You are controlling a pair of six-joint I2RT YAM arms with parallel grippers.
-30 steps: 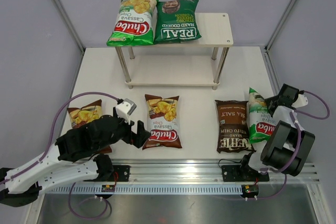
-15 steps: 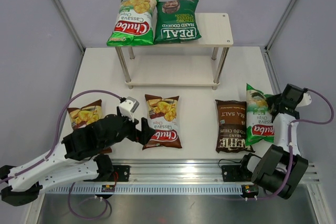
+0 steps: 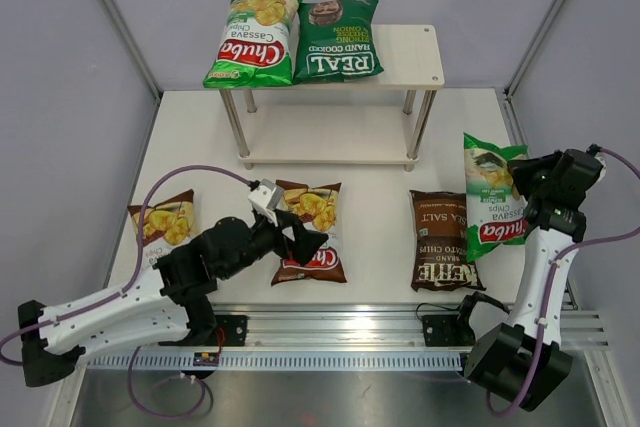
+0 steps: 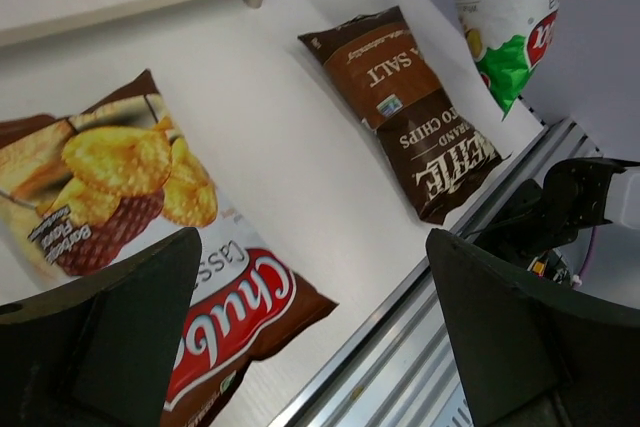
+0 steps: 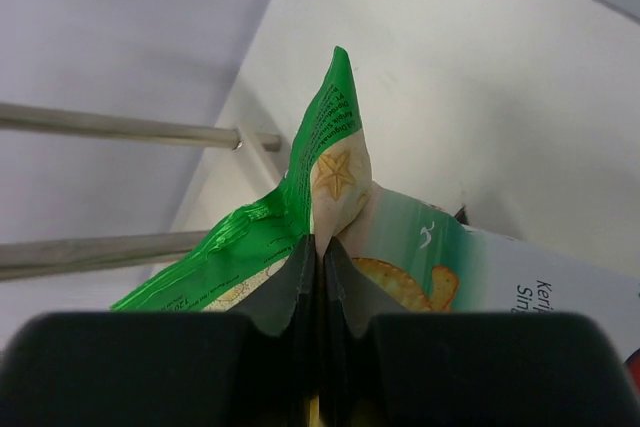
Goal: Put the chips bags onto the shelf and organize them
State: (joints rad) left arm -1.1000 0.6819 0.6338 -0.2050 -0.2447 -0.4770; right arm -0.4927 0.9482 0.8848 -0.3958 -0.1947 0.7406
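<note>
Our right gripper [image 5: 320, 247] pinches a light-green Chuba bag [image 3: 493, 205] by the table's [image 3: 380, 237] right edge; left gripper [image 3: 305, 247] gapes wide. Brown Chuba bag [image 3: 315, 209] beneath.

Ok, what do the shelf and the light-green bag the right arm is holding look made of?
Shelf: pale matte wood-grain boards, possibly laminate; legs shiny metal, glinting. Light-green bag: glossy thin plastic film, probably; it creases where the right fingers pinch it.

Right gripper [image 3: 535, 183] holds a light-green Chuba bag [image 3: 490, 202] raised near the table's [image 3: 375, 197] right edge. Kettle bag [image 3: 443, 239] lies flat beside it. Left gripper [image 3: 305, 243] hovers over a brown Chuba bag [image 3: 312, 207].
</note>
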